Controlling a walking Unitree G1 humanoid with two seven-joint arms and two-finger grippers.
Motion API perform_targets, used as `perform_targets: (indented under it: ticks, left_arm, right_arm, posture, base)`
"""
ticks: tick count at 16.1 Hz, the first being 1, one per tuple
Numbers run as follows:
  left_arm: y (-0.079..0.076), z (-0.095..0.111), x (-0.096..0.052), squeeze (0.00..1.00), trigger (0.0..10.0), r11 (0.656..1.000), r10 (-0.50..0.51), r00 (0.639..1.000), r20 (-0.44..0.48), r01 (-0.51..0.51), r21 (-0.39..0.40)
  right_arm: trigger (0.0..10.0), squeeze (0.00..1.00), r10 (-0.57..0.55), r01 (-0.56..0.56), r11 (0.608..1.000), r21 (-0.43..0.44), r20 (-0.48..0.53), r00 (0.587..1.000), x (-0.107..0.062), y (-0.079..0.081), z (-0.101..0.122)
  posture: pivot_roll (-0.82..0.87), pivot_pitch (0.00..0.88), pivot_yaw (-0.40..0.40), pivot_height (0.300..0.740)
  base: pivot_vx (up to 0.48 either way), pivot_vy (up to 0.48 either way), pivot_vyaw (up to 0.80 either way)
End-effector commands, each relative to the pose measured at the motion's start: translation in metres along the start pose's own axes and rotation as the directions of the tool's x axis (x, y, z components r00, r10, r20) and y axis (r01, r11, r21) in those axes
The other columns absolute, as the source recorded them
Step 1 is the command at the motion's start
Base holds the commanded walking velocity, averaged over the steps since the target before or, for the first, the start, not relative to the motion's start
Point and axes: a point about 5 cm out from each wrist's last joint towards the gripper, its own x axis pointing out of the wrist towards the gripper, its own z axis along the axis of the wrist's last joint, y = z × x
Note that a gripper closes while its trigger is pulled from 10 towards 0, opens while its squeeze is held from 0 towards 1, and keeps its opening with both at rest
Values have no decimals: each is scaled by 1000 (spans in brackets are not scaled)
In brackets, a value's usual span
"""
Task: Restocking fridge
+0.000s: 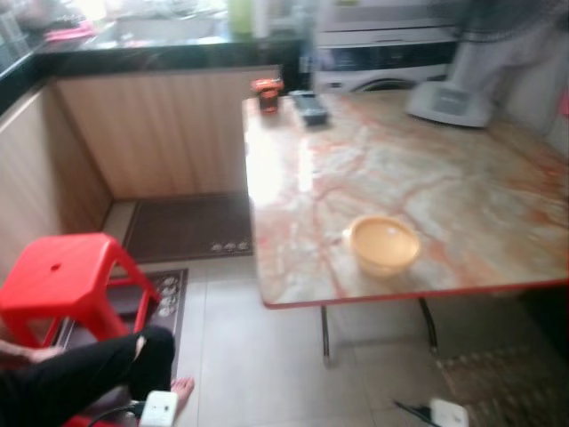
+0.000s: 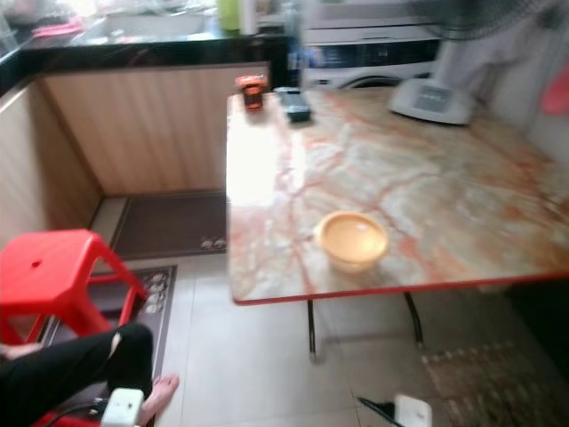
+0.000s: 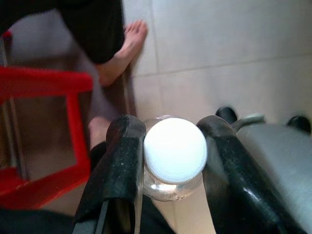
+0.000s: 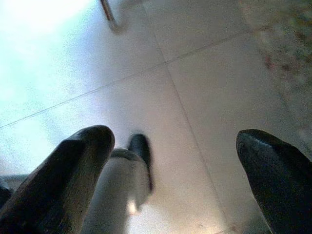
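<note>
A marble-patterned desk [image 1: 427,178] stands ahead carrying a yellow bowl [image 1: 383,245], beside a red stool [image 1: 62,280]. Low over the floor, the left gripper [image 3: 173,146] clamps what looks like a clear white-capped bottle [image 3: 174,150], probably carried for stocking, while the right gripper [image 4: 180,161] hangs wide and empty.

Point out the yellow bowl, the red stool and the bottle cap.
yellow bowl [image 1: 383,244], left eye view, inside of bowl.
red stool [image 1: 60,276], left eye view, seat top.
bottle cap [image 3: 175,149], left wrist view, cap top.
</note>
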Motion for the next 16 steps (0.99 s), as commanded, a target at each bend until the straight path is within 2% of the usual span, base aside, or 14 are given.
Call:
perform_targets:
  ticks: [1,2,5,8,11,12,14,16]
  left_arm:
    - [-1,0,0,0,10000,1000,-11,1000,-10,12,25]
    - [-1,2,1,0,10000,999,-20,1000,-3,21,35]
    - [-1,10,2,0,10000,997,-42,999,10,41,72]
    - [4,24,4,0,10000,996,-33,999,42,30,78]
    - [9,27,4,0,10000,1000,0,998,59,-2,31]
    - [13,21,2,0,10000,1000,29,998,51,-28,-10]
    - [17,15,1,0,10000,998,53,998,40,-51,-42]
    - [16,8,0,0,10000,996,67,997,23,-66,-66]
  right_arm:
    - [10000,0,-52,52,998,31,-3,999,-3,-25,2]
    - [10000,0,-65,64,997,40,0,998,-3,-31,4]
    - [10000,0,-82,82,993,87,4,997,-3,-29,6]
    - [10000,0,-72,72,995,71,4,997,-2,-28,16]
    - [10000,0,-33,32,999,-17,-15,999,0,-17,23]
    - [10000,0,-7,7,998,-67,-2,1000,2,-10,37]
    - [10000,0,19,-15,994,-108,35,999,2,0,62]
    - [10000,0,31,-20,990,-139,75,997,2,11,86]
  posture:
    - [-120,10,67,740]
    - [-130,14,80,740]
    - [-206,53,132,740]
    - [-203,46,86,740]
    - [-130,29,20,740]
    - [-108,24,-1,740]
    - [-63,19,-33,740]
    - [-34,6,-20,740]
  base:
    - [0,0,-800]
    - [0,0,-781]
    - [0,0,-781]
    - [0,0,-781]
    - [0,0,-777]
    - [0,0,-775]
    - [0,0,-769]
    - [0,0,-769]
